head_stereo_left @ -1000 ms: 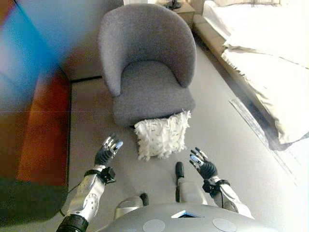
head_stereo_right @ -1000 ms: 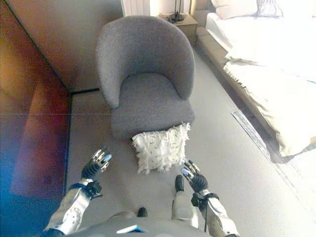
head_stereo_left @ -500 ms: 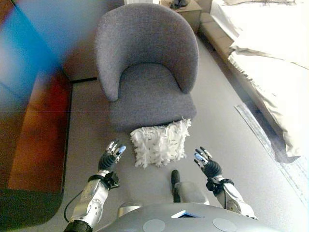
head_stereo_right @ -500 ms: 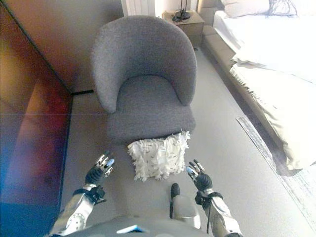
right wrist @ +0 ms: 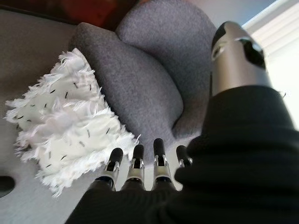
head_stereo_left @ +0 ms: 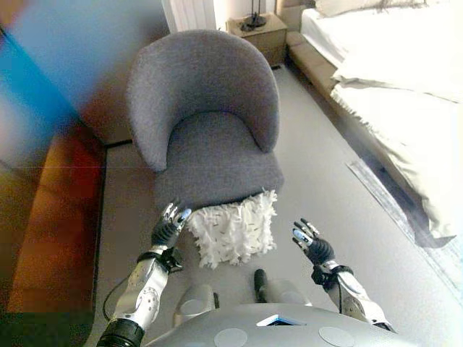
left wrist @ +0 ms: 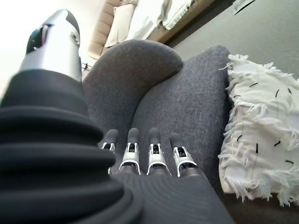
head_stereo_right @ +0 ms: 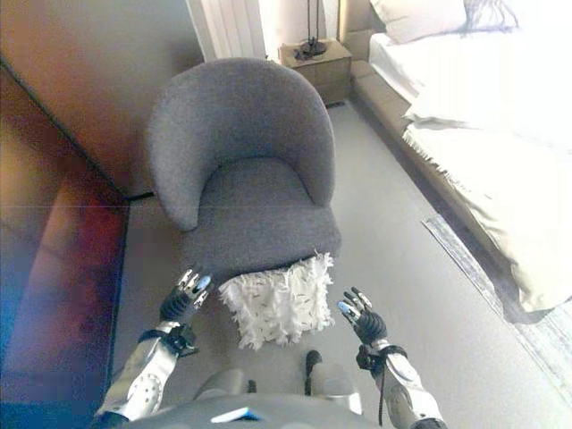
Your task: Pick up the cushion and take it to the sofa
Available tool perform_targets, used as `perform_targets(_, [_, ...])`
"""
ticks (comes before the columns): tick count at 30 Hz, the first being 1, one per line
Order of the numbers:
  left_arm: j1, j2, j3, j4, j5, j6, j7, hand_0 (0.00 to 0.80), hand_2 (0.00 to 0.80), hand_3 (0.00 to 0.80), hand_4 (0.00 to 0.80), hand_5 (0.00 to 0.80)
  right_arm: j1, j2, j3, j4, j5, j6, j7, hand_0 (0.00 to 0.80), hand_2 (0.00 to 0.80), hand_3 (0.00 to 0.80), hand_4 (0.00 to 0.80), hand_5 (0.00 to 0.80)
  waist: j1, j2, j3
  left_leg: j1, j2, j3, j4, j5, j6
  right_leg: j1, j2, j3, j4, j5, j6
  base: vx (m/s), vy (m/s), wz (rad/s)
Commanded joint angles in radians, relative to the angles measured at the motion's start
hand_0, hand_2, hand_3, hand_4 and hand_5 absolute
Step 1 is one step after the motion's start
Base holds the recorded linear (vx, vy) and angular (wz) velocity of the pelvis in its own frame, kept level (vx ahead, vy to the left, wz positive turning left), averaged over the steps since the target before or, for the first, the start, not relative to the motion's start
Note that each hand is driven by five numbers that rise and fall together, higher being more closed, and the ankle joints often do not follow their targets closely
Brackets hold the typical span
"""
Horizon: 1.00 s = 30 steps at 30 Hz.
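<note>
A bed (head_stereo_left: pixel 405 94) with pale bedding runs along the right side of the room, its covers hanging toward the grey floor (head_stereo_left: pixel 325 181). Left of it, well apart across the floor, stands a grey upholstered armchair (head_stereo_left: pixel 206 123) with a rounded back, and behind that a small wooden nightstand (head_stereo_left: pixel 259 32) sits at the head of the bed. A reddish-brown wooden surface (head_stereo_left: pixel 43 217) fills the left edge. The cushion (head_stereo_left: pixel 233 228), white and shaggy with small dark flecks, stands on the floor leaning against the front of the armchair's seat (tilted a little, its fringe touching the upholstery). The left hand (head_stereo_left: pixel 169 224) hangs just beside the cushion's left edge, fingers straight and spread, holding nothing; whether it touches the fringe I cannot tell. The right hand (head_stereo_left: pixel 311 243) is near the cushion's right side but apart from it, fingers likewise straight and spread, empty.
</note>
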Motion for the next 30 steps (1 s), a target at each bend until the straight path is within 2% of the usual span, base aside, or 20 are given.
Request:
perform_targets(1, [0.025, 0.033, 0.075, -0.102, -0.026, -0.055, -0.004, 0.000, 0.000, 0.000, 0.000, 0.000, -0.007, -0.003, -0.001, -0.110, -0.013, -0.032, 0.033, 0.000, 0.000, 0.000, 0.000, 0.000, 0.005, 0.016, 0.022, 0.026, 0.060, -0.039, -0.249, 0.181, -0.017, 0.118, 0.013, 0.038, -0.042, -0.007, 0.071, 0.096, 0.048, -0.29])
perform_targets(3, [0.034, 0.033, 0.083, -0.110, -0.033, -0.048, -0.010, 0.000, 0.000, 0.000, 0.000, 0.000, 0.002, -0.001, -0.010, -0.109, -0.013, -0.036, 0.040, 0.000, 0.000, 0.000, 0.000, 0.000, 0.011, 0.023, 0.026, 0.040, 0.068, -0.043, -0.310, 0.175, -0.030, 0.138, 0.004, 0.037, -0.048, -0.017, 0.077, 0.101, 0.046, -0.40])
perform_targets(7, [0.050, 0.031, 0.086, -0.110, -0.029, -0.043, -0.029, 0.000, 0.000, 0.000, 0.000, 0.000, 0.016, 0.007, -0.022, -0.115, -0.021, -0.043, 0.039, 0.000, 0.000, 0.000, 0.000, 0.000, 0.004, 0.040, 0.018, 0.063, 0.068, -0.005, -0.355, 0.138, -0.033, 0.151, -0.015, 0.020, -0.055, -0.030, 0.085, 0.064, 0.071, -0.08])
perform_targets(15, [0.046, 0.040, 0.058, -0.074, -0.022, -0.069, -0.040, 0.000, 0.000, 0.000, 0.000, 0.000, 0.022, 0.009, -0.009, -0.107, -0.042, -0.058, 0.023, 0.000, 0.000, 0.000, 0.000, 0.000, 0.002, 0.066, 0.021, 0.070, 0.058, 0.056, -0.404, 0.139, -0.027, 0.144, -0.046, -0.041, -0.050, -0.047, 0.098, 0.035, 0.149, 0.06])
perform_targets(21, [0.064, 0.035, 0.053, -0.007, 0.040, -0.075, -0.030, 0.000, 0.000, 0.000, 0.000, 0.000, -0.002, 0.018, 0.009, -0.104, -0.061, -0.030, -0.009, 0.000, 0.000, 0.000, 0.000, 0.000, 0.033, 0.046, 0.031, 0.043, 0.018, 0.065, -0.313, 0.079, 0.016, 0.137, -0.101, -0.059, -0.026, -0.041, 0.132, 0.080, 0.169, 0.11])
perform_targets(25, [0.070, 0.050, 0.061, 0.001, 0.053, -0.092, -0.044, 0.000, 0.000, 0.000, 0.000, 0.000, -0.012, 0.034, 0.011, -0.065, -0.074, -0.039, -0.008, 0.000, 0.000, 0.000, 0.000, 0.000, 0.062, 0.031, 0.033, 0.029, 0.003, 0.080, -0.280, 0.055, 0.048, 0.141, -0.141, -0.087, 0.018, -0.047, 0.153, 0.068, 0.140, -0.09])
perform_targets(30, [0.043, 0.070, 0.073, 0.030, 0.063, -0.093, -0.071, 0.000, 0.000, 0.000, 0.000, 0.000, -0.036, 0.055, 0.000, 0.014, -0.116, -0.040, -0.028, 0.000, 0.000, 0.000, 0.000, 0.000, 0.077, 0.027, 0.049, 0.044, -0.011, 0.097, -0.262, 0.031, 0.073, 0.065, -0.192, -0.116, 0.163, 0.039, 0.149, 0.081, 0.090, -0.10])
